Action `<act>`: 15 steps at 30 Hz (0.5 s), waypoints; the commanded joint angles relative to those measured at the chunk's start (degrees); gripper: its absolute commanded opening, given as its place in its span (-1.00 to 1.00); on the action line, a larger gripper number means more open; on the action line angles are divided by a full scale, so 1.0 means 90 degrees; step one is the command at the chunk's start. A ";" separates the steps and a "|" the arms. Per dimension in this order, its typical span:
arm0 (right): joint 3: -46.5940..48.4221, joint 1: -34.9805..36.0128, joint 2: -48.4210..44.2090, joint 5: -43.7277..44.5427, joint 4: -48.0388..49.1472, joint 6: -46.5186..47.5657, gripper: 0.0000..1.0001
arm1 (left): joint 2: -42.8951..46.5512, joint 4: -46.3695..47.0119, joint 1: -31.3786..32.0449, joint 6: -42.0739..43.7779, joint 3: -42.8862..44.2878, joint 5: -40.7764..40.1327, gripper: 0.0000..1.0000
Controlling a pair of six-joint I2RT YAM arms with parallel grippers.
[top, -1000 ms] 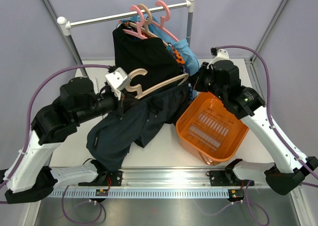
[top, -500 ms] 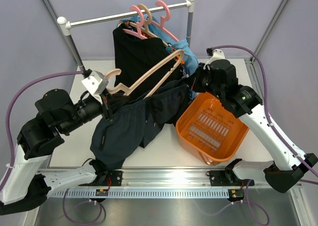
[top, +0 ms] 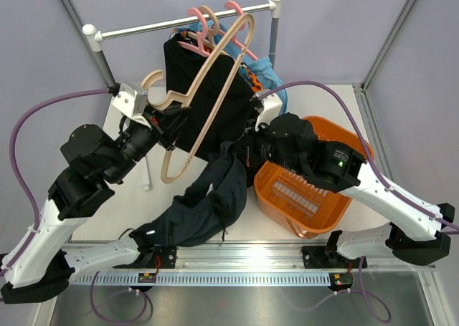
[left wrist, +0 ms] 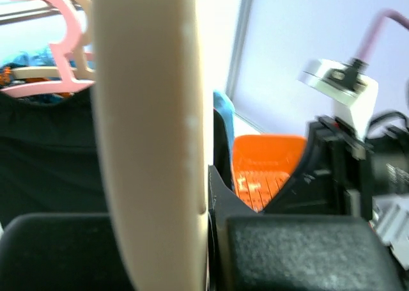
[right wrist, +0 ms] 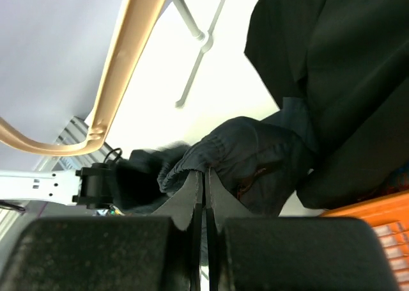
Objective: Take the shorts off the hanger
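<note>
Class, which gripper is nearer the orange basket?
Right. The right gripper, clamping the navy shorts, sits beside the orange basket; the left gripper holds the beige hanger, farther off.

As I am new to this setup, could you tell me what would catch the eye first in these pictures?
The left gripper holds a bare beige hanger raised at a slant in front of the rack. Below it, the dark navy shorts trail from the shut right gripper at the table's centre down toward the near edge, beside the orange basket on the right.
</note>
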State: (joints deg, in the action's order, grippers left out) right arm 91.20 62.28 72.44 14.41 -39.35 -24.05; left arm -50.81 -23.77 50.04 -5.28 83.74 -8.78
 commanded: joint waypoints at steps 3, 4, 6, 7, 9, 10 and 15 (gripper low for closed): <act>0.1202 0.0043 -0.0003 0.1373 -0.0285 0.0689 -1.00 | -0.0204 0.0358 0.0026 -0.0058 0.0509 -0.1113 -1.00; 0.1727 0.0043 -0.0032 0.1590 -0.0392 0.0816 -1.00 | -0.0214 0.0279 0.0026 -0.0058 0.0538 -0.1182 -1.00; 0.2218 0.0033 -0.0197 0.2135 -0.0442 0.1302 -1.00 | -0.0108 0.0190 0.0026 -0.0048 0.0422 -0.1329 -1.00; 0.2742 0.0043 -0.0256 0.2380 -0.0432 0.1499 -1.00 | -0.0068 0.0161 0.0026 -0.0039 0.0373 -0.1349 -1.00; 0.3253 0.0033 -0.0412 0.3052 -0.0286 0.2092 -1.00 | 0.0020 0.0064 0.0026 -0.0019 0.0256 -0.1417 -1.00; 0.3449 0.0043 -0.0490 0.3289 -0.0150 0.2348 -1.00 | 0.0088 0.0005 0.0026 0.0000 0.0236 -0.1447 -1.00; 0.3617 0.0033 -0.1212 0.4072 0.1509 0.3861 -1.00 | 0.0283 -0.0210 0.0026 0.0059 0.0100 -0.1632 -1.00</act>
State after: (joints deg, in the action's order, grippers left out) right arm 122.06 62.33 65.84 41.71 -37.85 -0.71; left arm -49.84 -27.31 50.04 -5.45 84.95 -20.49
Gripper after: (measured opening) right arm 0.018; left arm 0.057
